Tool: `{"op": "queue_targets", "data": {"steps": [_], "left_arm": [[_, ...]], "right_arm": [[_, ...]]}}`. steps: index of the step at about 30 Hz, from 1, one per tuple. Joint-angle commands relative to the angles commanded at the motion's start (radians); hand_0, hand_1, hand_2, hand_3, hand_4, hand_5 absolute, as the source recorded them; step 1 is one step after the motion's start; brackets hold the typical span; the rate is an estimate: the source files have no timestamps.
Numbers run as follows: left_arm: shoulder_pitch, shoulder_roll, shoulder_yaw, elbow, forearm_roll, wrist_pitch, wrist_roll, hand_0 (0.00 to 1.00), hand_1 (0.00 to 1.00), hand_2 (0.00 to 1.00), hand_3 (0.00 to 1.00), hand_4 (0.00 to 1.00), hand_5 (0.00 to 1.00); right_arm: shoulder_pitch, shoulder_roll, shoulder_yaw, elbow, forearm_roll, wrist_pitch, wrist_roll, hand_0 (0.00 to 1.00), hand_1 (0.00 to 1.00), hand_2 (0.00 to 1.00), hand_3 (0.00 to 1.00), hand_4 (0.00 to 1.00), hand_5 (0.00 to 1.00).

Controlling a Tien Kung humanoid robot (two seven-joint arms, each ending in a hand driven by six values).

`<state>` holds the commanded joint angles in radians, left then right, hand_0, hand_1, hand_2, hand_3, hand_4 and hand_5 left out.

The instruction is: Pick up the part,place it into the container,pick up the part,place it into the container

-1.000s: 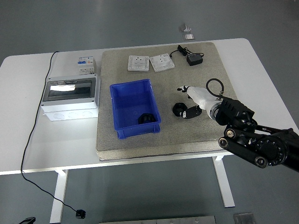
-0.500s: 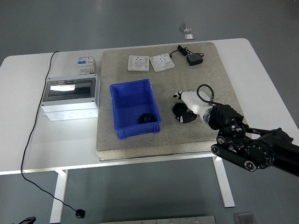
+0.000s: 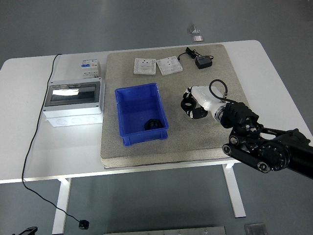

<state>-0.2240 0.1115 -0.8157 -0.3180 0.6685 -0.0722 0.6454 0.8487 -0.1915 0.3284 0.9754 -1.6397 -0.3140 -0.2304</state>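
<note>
Plainly, operator, you had this before you:
Right hand: your white right hand point(image 3: 195, 100) reached in from the right edge of the bench on its black arm point(image 3: 266, 147), and its fingers were curled around a black part point(image 3: 188, 105), pinching it.
Held part: the black part sat in that hand's grip over the grey mat point(image 3: 215, 73), right of the container; whether it touched the mat you could not tell.
Container: the blue container point(image 3: 128, 105) stood on the mat's left half, open at the top, well apart from the hand.
Part in container: a second black part point(image 3: 153, 123) lay inside the container, in the corner toward the bench's near edge and right side.
Mat: it covered the middle of the white bench point(image 3: 274, 83).
Far edge of the mat: two white switch plates point(image 3: 145, 66) lay side by side, with a black adapter point(image 3: 203, 62) and its cord to their right.
Left end of the bench: a grey enclosure box point(image 3: 73, 102) with a clear lid stood beside the mat, a small breaker point(image 3: 90, 67) behind it, and a black cable point(image 3: 36, 125) ran off the bench edge.
</note>
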Motion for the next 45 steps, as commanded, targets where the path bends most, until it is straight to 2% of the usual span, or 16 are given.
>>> {"op": "queue_targets", "data": {"steps": [6,9,10,11,16,17,22,23,28,30,34,35,37,40,41,45], "left_arm": [[0.0,0.002,-0.004,0.0,0.006,0.0,0.0,0.741,0.731,0.741,0.824,0.945,0.998],[0.0,0.003,-0.008,0.0,0.012,0.0,0.0,0.741,0.731,0.741,0.824,0.945,0.998],[0.0,0.003,-0.01,0.0,0.015,0.0,0.0,0.741,0.731,0.741,0.824,0.945,0.998],[0.0,0.003,-0.011,0.0,0.017,-0.001,0.0,0.742,0.731,0.741,0.824,0.945,0.998],[0.001,0.005,-0.01,0.0,0.016,-0.001,0.0,0.742,0.731,0.741,0.824,0.945,0.998],[0.002,0.005,-0.009,0.0,0.014,-0.001,0.0,0.74,0.731,0.741,0.823,0.945,0.998],[0.003,0.005,-0.021,0.0,0.027,-0.005,-0.006,0.74,0.731,0.741,0.823,0.945,0.998],[0.003,0.004,-0.025,0.0,0.033,-0.005,-0.013,0.734,0.728,0.738,0.82,0.944,0.998],[0.008,0.001,-0.028,0.001,0.029,-0.004,-0.032,0.734,0.728,0.738,0.82,0.944,0.998],[0.01,0.001,-0.028,0.001,0.026,-0.004,-0.032,0.736,0.731,0.738,0.821,0.942,0.998],[0.008,-0.002,-0.031,0.002,0.033,-0.006,-0.021,0.736,0.731,0.738,0.821,0.942,0.998],[0.008,-0.003,-0.031,0.002,0.032,-0.006,-0.019,0.737,0.731,0.739,0.823,0.937,0.998],[0.009,-0.006,-0.023,0.003,0.023,-0.004,-0.018,0.737,0.731,0.739,0.823,0.937,0.998],[0.014,-0.011,-0.006,0.005,0.001,0.003,-0.025,0.737,0.731,0.739,0.823,0.937,0.998],[0.017,-0.012,0.002,0.005,-0.01,0.006,-0.03,0.736,0.731,0.739,0.83,0.938,0.998],[0.024,-0.018,0.032,0.009,-0.054,0.017,-0.05,0.736,0.731,0.739,0.83,0.938,0.998]], "right_arm": [[0.057,0.014,-0.011,0.105,0.126,-0.125,0.092,0.345,0.232,0.618,0.62,0.17,0.002],[0.086,0.044,-0.064,0.158,0.138,-0.156,0.098,0.345,0.232,0.618,0.62,0.17,0.002],[0.092,0.056,-0.087,0.16,0.128,-0.155,0.096,0.345,0.232,0.618,0.62,0.17,0.002],[0.096,0.066,-0.107,0.158,0.116,-0.152,0.092,0.54,0.363,0.67,0.647,0.142,0.002],[0.087,0.098,-0.185,0.118,0.024,-0.073,0.058,0.54,0.363,0.67,0.647,0.142,0.002],[0.083,0.101,-0.185,0.111,0.007,-0.057,0.05,0.905,0.879,0.901,0.874,0.502,0.069],[0.062,0.107,-0.153,0.093,-0.079,0.003,-0.009,0.905,0.879,0.901,0.874,0.502,0.069],[0.056,0.106,-0.143,0.093,-0.092,0.013,-0.021,0.998,0.971,0.953,0.903,0.584,0.163],[0.011,0.084,-0.073,0.114,-0.141,0.049,-0.06,0.998,0.971,0.953,0.903,0.584,0.163],[-0.004,0.073,-0.046,0.125,-0.149,0.054,-0.063,0.998,0.972,0.962,0.9,0.645,0.212],[-0.048,0.044,0.027,0.155,-0.12,0.017,-0.042,0.998,0.972,0.962,0.9,0.645,0.212],[-0.065,0.034,0.047,0.166,-0.099,0.0,-0.029,0.998,0.924,0.953,0.906,0.81,0.47],[-0.113,-0.002,0.101,0.205,-0.028,-0.008,0.017,0.998,0.924,0.953,0.906,0.81,0.47],[-0.187,-0.055,0.178,0.261,0.084,0.032,0.09,0.998,0.924,0.953,0.906,0.81,0.47],[-0.213,-0.073,0.204,0.28,0.117,0.045,0.115,0.93,0.846,0.88,0.887,0.922,0.685],[-0.342,-0.137,0.326,0.357,0.274,0.087,0.238,0.93,0.846,0.88,0.887,0.922,0.685]]}}
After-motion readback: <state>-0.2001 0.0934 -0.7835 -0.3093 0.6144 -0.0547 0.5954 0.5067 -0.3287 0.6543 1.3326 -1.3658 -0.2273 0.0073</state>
